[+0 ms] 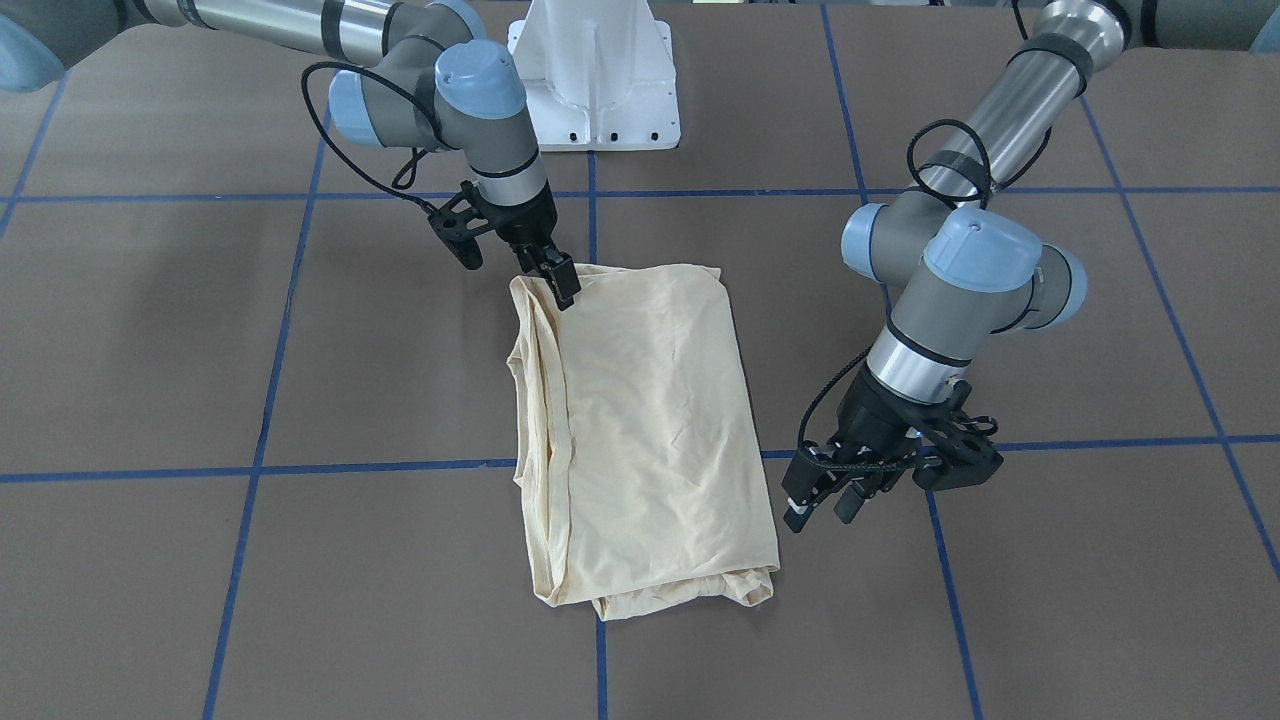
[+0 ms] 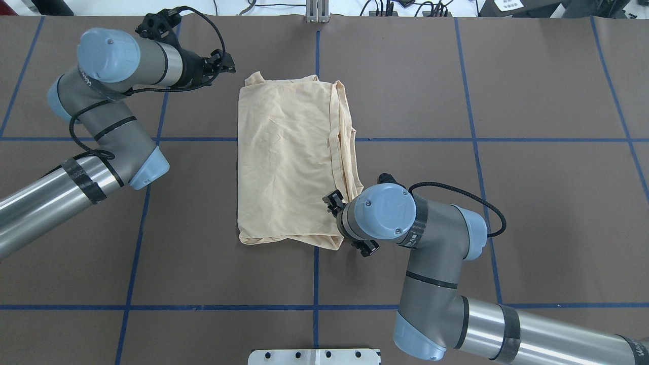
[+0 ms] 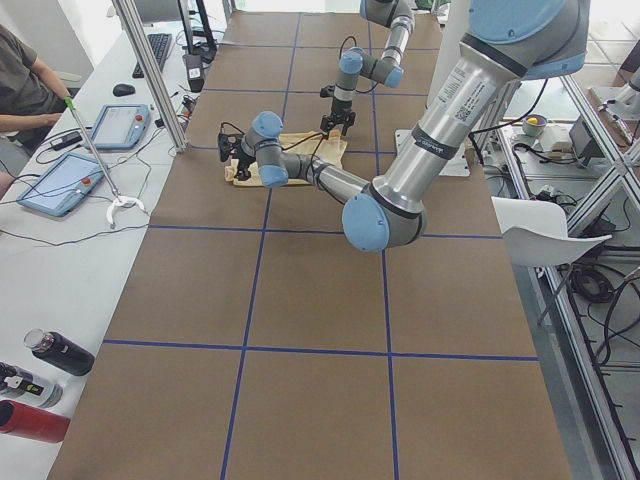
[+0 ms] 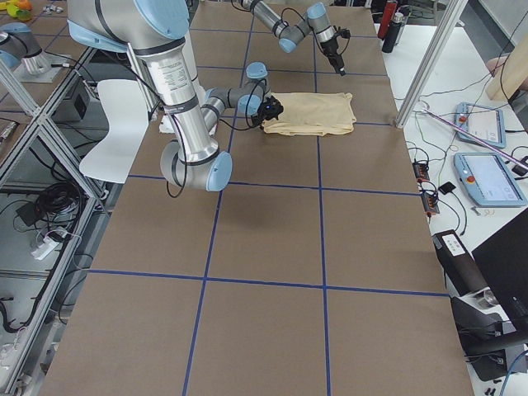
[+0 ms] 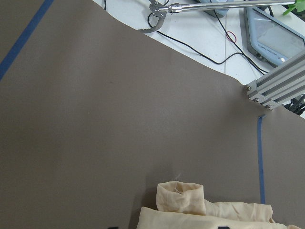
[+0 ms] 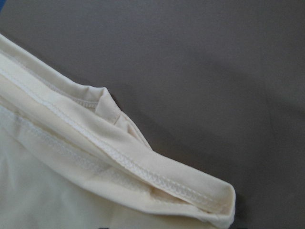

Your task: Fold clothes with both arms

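Note:
The clothes [image 1: 650,420] are one pale cream shirt lying flat, folded into a long rectangle in the middle of the table [image 2: 289,157]. My right gripper [image 1: 560,285] points down onto the shirt's corner nearest the robot. Its wrist view shows only the relaxed stitched hem [image 6: 71,157] and no fingers, so it reads as open. My left gripper [image 1: 822,515] hangs open just off the far corner of the shirt, holding nothing [image 2: 228,61]. That far corner, a rolled cuff [image 5: 183,198], fills the bottom of the left wrist view.
Blue tape lines [image 2: 317,274] divide the brown table top. The white pedestal base [image 1: 600,80] stands at the robot's side. Beyond the far edge are an aluminium post [image 5: 276,86], tablets [image 3: 60,180], bottles [image 3: 50,355] and a seated person [image 3: 25,80].

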You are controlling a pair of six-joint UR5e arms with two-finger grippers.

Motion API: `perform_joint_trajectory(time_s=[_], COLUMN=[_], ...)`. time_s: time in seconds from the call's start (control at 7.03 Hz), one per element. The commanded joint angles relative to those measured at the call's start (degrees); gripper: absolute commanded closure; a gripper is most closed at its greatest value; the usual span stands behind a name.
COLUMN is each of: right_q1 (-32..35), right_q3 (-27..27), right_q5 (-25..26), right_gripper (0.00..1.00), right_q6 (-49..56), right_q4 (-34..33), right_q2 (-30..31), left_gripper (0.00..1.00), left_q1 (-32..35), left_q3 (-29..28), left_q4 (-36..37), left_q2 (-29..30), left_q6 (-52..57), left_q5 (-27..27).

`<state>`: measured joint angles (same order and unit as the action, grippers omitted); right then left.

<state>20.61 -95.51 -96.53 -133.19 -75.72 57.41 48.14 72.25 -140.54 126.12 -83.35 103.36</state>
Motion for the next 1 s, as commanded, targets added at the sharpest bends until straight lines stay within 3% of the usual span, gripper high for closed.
perform_joint_trajectory(time_s=[0.0, 0.28, 0.85], right_q1=[-0.04, -0.04, 0.22], right_q3=[0.32, 0.24, -1.33], right_q5=[0.38, 0.29, 0.12], right_gripper=[0.43, 1.0, 1.0], right_q6=[-2.51, -2.69, -2.69], right_q4=[0.05, 0.22, -0.03], right_q2=[-0.46, -0.63, -0.55], left_gripper=[0.24, 0.24, 0.24], left_q1=[0.02, 0.02, 0.11], left_q3=[0.0, 0.0, 1.05], left_q4=[-0.09, -0.09, -0.09], left_q2=[0.0, -0.09, -0.26], left_q6=[-0.06, 0.03, -1.82], left_q5=[0.0, 0.0, 0.0])
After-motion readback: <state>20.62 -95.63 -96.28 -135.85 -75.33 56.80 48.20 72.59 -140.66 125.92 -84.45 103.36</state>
